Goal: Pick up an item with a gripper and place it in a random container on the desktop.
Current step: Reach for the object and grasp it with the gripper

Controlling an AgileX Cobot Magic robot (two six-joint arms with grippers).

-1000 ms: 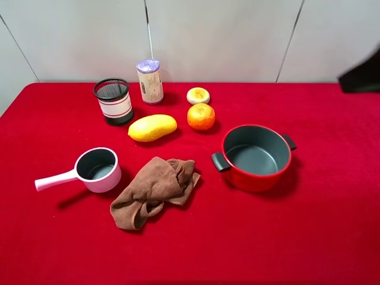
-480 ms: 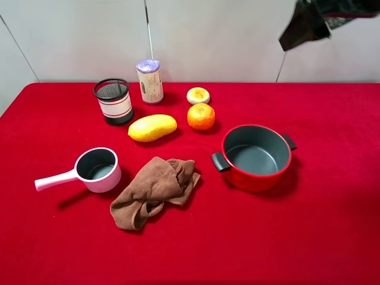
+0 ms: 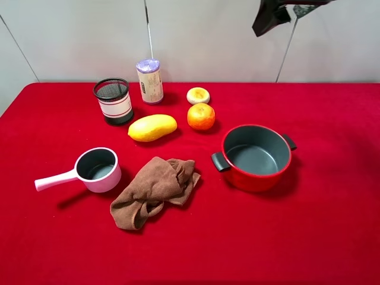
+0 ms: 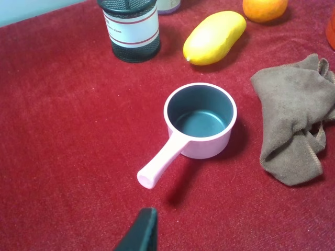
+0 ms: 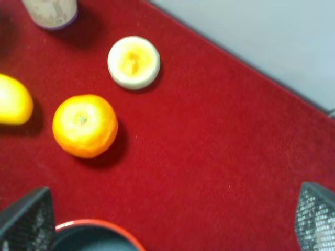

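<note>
Red surface (image 3: 332, 231): cloth-covered, filling the lower two thirds of the high view, with a grey wall behind.
Item (image 3: 198, 95): pale, round and bun-like with a yellowish centre; it lies on the cloth in the upper middle of the high view, just behind the orange and free of both hands.
Orange (image 3: 201, 116): just in front of the item, right of the mango.
Mango (image 3: 152, 127): yellow, lying lengthwise left of the orange.
Container (image 3: 113, 101): black mesh cup with a red-edged white band, upright at upper left.
Canister (image 3: 149, 81): beige with a purple top, upright between the container and the item.
Red pot (image 3: 255, 178): black handles, grey inside, right of centre.
Saucepan (image 3: 108, 180): pink, lower left, handle pointing towards the left edge.
Brown cloth (image 3: 155, 189): crumpled, between the saucepan and the red pot.
Right hand (image 5: 170, 225): its two dark fingertips sit in the lower corners of its wrist view, spread wide, pinching nothing.
Right arm (image 3: 270, 13): dark shape at the top right edge of the high view, well above the surface.
Left hand (image 4: 142, 232): one dark fingertip at the bottom edge of its wrist view, near the saucepan handle's end; I cannot tell whether it is spread or pressed together.
</note>
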